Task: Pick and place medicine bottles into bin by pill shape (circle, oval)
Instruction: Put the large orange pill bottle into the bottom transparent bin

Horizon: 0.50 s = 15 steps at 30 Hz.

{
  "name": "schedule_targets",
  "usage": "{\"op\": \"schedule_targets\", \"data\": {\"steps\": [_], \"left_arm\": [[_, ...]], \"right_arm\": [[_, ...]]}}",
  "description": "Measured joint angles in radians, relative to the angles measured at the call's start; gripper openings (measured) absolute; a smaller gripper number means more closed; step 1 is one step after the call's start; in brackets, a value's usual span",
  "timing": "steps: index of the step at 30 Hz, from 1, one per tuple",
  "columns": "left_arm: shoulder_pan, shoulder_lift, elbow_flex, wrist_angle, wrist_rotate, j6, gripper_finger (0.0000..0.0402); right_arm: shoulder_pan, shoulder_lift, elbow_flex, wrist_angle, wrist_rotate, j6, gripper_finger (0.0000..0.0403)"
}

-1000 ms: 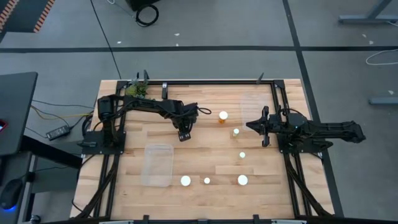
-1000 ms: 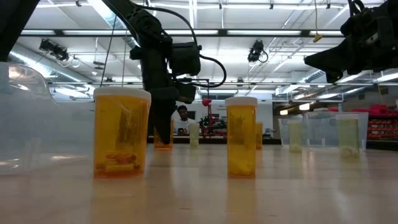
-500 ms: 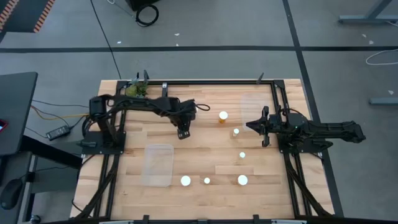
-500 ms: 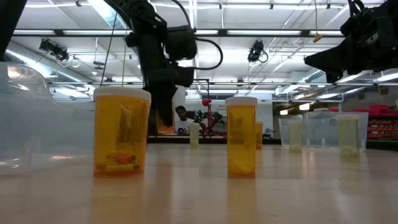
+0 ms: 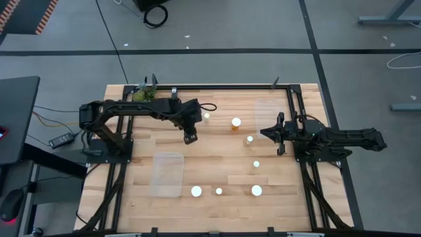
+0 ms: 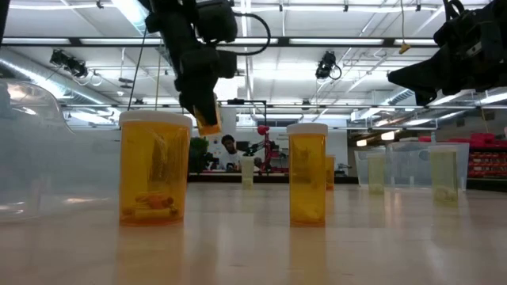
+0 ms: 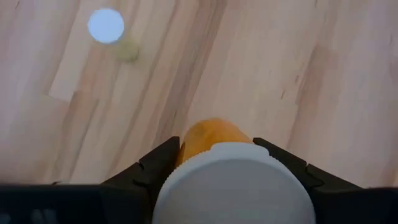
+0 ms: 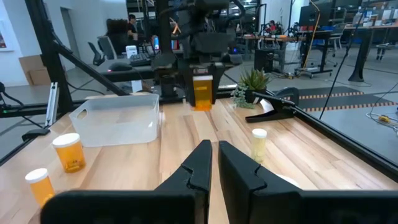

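Note:
My left gripper (image 5: 190,137) is shut on an amber medicine bottle with a white cap (image 7: 233,183), above the table's middle left. It also shows in the low view (image 6: 209,120) and the right wrist view (image 8: 203,93). Several other bottles stand on their bases: one near the held one (image 5: 206,116), one (image 5: 236,122), one (image 5: 250,139), and a row near the front (image 5: 219,191). My right gripper (image 5: 279,133) waits at the right, shut and empty (image 8: 211,163). My left gripper pinches the bottle between its two fingers (image 7: 155,171), which lie on opposite sides of it just under the cap, on the amber body (image 7: 208,134). The fingers come from above, pointing down. The bottle hangs roughly upright, cap up, lifted clear of the table.
A clear bin (image 5: 167,174) sits at the front left and another clear bin (image 5: 271,108) at the far right. A small green plant (image 5: 145,95) stands at the far left corner. A black frame (image 5: 223,86) runs round the table.
My left gripper has risen with the amber bottle, lifting it from the table until it hangs clear. It has gone straight up, not across the table. This uncovers a white-capped bottle that the arm hid before.

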Motion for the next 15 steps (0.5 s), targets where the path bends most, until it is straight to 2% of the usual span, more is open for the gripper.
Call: {"op": "schedule_targets", "data": {"steps": [15], "left_arm": [[-0.073, -0.080, 0.000, -0.055, 0.002, -0.102, 0.0195]], "right_arm": [[0.000, 0.000, 0.000, -0.001, 0.000, 0.000, 0.0037]]}}
